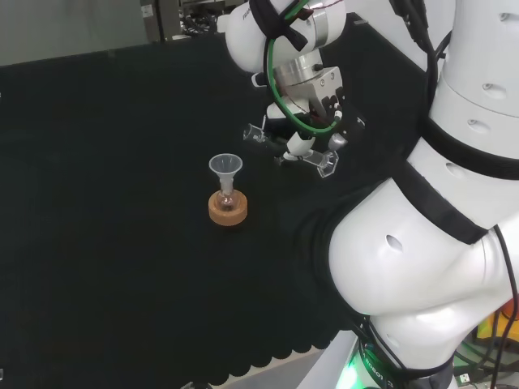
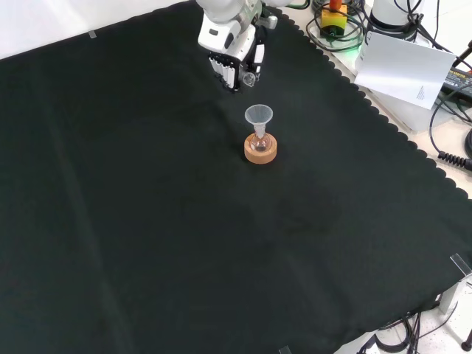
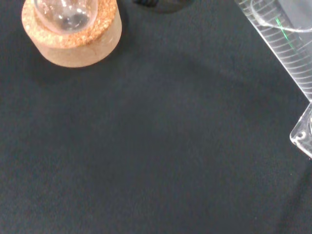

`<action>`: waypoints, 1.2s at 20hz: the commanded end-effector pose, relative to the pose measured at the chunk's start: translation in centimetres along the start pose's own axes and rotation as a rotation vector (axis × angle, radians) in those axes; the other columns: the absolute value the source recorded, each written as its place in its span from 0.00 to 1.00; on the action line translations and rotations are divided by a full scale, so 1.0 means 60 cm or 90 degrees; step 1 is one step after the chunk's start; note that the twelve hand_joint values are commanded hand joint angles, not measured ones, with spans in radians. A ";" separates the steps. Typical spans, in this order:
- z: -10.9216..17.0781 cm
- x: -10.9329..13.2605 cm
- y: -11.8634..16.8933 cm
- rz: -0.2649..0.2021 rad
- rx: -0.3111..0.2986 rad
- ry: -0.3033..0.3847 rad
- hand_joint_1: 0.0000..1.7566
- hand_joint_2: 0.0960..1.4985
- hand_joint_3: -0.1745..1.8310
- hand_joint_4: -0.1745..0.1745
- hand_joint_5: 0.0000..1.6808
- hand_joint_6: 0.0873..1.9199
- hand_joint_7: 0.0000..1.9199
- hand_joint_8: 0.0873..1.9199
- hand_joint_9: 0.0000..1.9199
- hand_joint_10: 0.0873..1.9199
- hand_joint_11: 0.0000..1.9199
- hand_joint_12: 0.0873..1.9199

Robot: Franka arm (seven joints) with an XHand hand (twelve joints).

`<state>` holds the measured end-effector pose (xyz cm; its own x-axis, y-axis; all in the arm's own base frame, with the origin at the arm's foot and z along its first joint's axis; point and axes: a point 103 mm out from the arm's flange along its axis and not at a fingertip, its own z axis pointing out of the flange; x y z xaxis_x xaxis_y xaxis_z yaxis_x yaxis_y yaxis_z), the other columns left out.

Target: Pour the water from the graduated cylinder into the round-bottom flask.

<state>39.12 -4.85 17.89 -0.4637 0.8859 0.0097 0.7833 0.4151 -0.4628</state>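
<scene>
Hand (image 1: 312, 105) wrapped round cylinder (image 1: 292, 150), tipped sideways above bench (image 1: 105, 243). Flask (image 1: 227, 198) w/ funnel (image 1: 225, 166) on cork ring (image 1: 228, 209), near, not touching.

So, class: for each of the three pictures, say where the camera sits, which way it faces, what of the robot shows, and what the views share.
Head view: behind and above the base, looking over white links at the hand holding the graduated cylinder.
Front view: opposite the arm, looking down on the cloth; hand enters from the top.
Wrist view: at the wrist, looking down at the cloth past the cylinder.
All three share the cork ring under the round-bottom flask.
</scene>
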 end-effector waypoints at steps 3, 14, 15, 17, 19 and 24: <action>-0.002 0.020 0.004 0.017 0.035 -0.055 0.66 0.72 0.08 0.00 0.61 0.48 0.70 0.10 0.78 0.00 0.71 0.31; -0.008 0.057 0.019 0.063 0.077 -0.135 0.66 0.72 0.08 0.00 0.61 0.48 0.70 0.09 0.78 0.00 0.71 0.31; -0.008 0.059 0.020 0.066 0.080 -0.142 0.66 0.72 0.08 0.00 0.61 0.48 0.70 0.09 0.78 0.00 0.71 0.31; -0.008 0.062 0.022 0.069 0.085 -0.154 0.66 0.72 0.08 0.00 0.61 0.48 0.70 0.09 0.78 0.00 0.71 0.31; -0.009 0.068 0.024 0.071 0.088 -0.174 0.66 0.72 0.08 0.00 0.61 0.48 0.70 0.09 0.78 0.00 0.71 0.31; -0.012 0.073 0.027 0.074 0.097 -0.214 0.66 0.73 0.08 0.00 0.61 0.48 0.70 0.09 0.78 0.00 0.71 0.31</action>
<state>38.70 -0.52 17.83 -0.4874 0.8230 -0.2916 0.7847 0.2664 -0.5598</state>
